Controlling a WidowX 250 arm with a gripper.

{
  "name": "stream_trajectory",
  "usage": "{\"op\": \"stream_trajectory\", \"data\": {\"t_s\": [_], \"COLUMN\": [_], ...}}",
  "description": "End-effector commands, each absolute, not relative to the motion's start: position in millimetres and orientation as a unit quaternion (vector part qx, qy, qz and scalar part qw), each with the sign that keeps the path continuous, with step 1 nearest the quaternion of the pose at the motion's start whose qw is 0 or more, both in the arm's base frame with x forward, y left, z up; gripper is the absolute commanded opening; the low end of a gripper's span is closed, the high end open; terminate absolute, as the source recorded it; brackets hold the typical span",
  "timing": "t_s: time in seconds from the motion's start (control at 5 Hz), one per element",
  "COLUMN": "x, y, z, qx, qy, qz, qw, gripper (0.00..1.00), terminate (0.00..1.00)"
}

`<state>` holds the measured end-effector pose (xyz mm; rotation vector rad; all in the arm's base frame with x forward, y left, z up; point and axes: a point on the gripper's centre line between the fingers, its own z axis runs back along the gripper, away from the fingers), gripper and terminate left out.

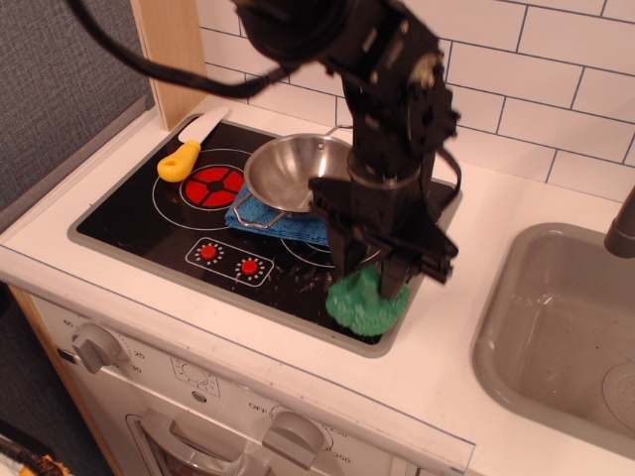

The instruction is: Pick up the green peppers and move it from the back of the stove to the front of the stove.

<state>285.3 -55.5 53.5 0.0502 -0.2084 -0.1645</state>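
So the green peppers [365, 304] sit low-center in frame, on the stove [149, 223] near its front rim, and the gripper [371, 279] has its fingers spread around the top.

Green peppers [363, 305] on stove [149, 223] front

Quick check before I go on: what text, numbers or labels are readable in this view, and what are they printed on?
"OFF" on the white front panel, beside the middle knob.
"350", faint, on the same panel to the right of that knob.
Small numbers ring the left knob: too blurred to read.
Stove, steel pan, green peppers, gripper: no text visible.
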Motion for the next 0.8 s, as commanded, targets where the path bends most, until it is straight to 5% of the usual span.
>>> {"op": "stream_trajectory", "data": {"t_s": [0.0,0.4,0.6], "x": [284.4,283.8,283.8], "y": [-44.3,-41.3,-41.3], "z": [120.0,116.6,116.6], "qx": [0.022,0.017,0.017], "qy": [-0.115,-0.089,-0.089], "qz": [-0.030,-0.025,-0.025], "qw": [0.993,0.996,0.996], "gripper": [1.00,1.00,1.00], "terminate": [0.00,0.00,1.00]}}
